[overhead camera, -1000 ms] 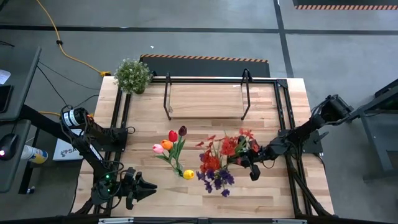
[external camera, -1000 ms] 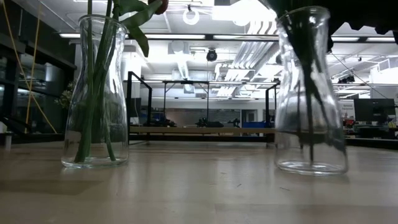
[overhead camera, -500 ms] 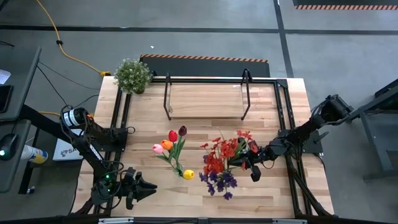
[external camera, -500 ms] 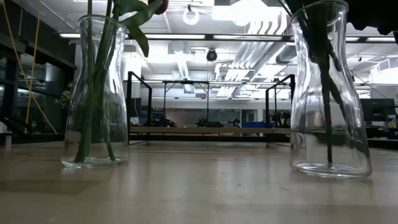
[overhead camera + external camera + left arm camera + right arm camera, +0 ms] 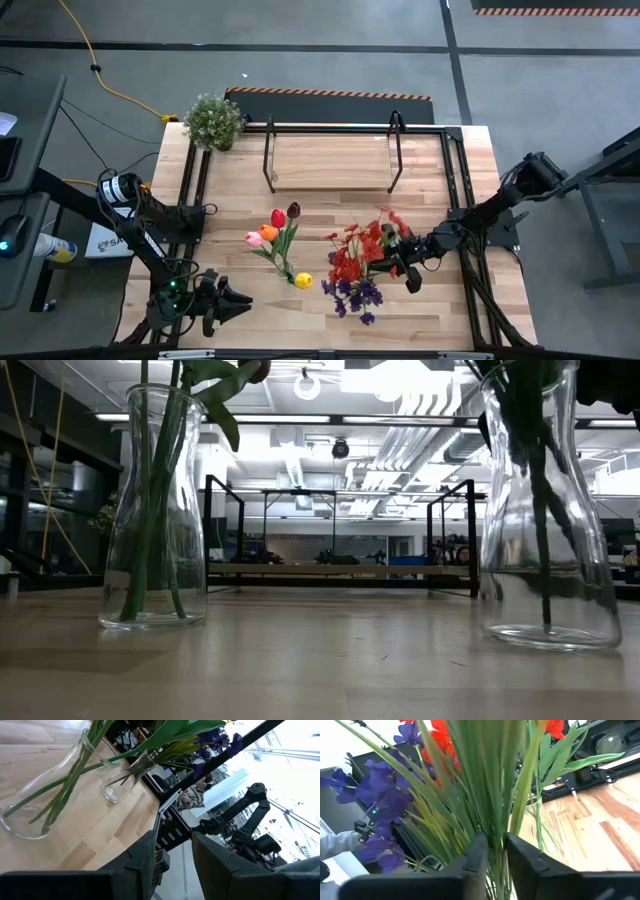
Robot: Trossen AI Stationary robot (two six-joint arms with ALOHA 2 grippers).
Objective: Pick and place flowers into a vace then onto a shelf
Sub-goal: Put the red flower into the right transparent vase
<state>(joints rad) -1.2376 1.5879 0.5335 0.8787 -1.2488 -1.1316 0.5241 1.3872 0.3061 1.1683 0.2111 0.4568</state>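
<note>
Pinching the green stems of the red and purple flowers [image 5: 357, 265], the right gripper [image 5: 398, 262] has its fingers nearly together, just right of that vase. The shelf [image 5: 330, 160] lies beyond; the left gripper [image 5: 235, 300], fingers apart, idles farther off.

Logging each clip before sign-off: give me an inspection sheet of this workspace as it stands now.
Surface: plank tabletop, bare wood at the front.
Job's things: tulips in one glass vase; red and purple sprays in a second vase; the shelf holds nothing.
Clutter: potted plant at a back corner.
End effectors: right end effector at the spray bunch, fingers close around the stems; left end effector open, idle at the front edge.
Cables: yellow cable on the floor.
Surroundings: workshop room; nothing seen moving.
</note>
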